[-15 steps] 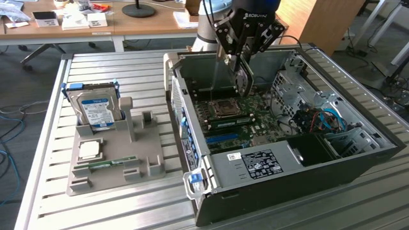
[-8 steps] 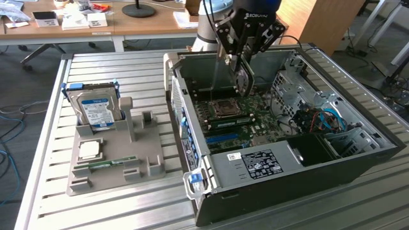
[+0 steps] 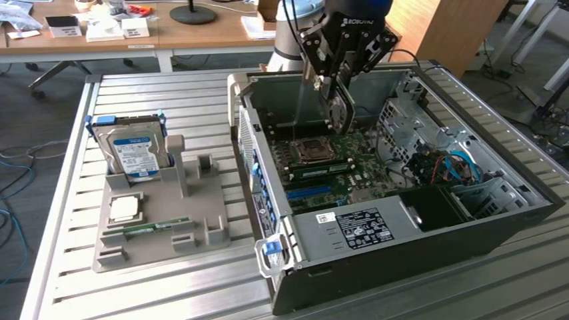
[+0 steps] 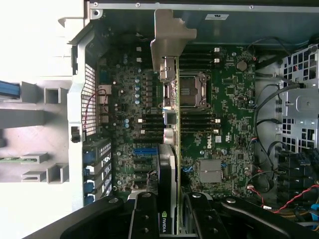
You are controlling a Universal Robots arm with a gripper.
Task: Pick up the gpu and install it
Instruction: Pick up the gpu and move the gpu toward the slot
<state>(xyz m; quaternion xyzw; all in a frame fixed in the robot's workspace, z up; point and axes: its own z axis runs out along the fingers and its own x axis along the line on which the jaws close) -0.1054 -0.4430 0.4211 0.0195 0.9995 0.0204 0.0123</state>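
Observation:
The gpu [image 3: 342,110] hangs edge-down over the open computer case [image 3: 498,220], above the green motherboard [image 3: 334,163] near the CPU socket. My gripper [image 3: 331,77] is shut on its upper edge. In the wrist view the gpu [image 4: 167,164] appears edge-on, with its black shroud and an NVIDIA label between my black fingers [image 4: 144,219]. Its silver end bracket [image 4: 169,35] points toward the case's rear wall. The card is still above the motherboard [image 4: 224,114], apart from the slots.
A grey holder [image 3: 160,227] stands on the slatted metal table at the exterior view's left, carrying a silver hard drive [image 3: 133,150], a CPU [image 3: 124,209] and a green memory stick [image 3: 146,228]. Cables [image 3: 449,167] and a drive cage fill the case's right side. A wooden desk [image 3: 178,30] stands behind.

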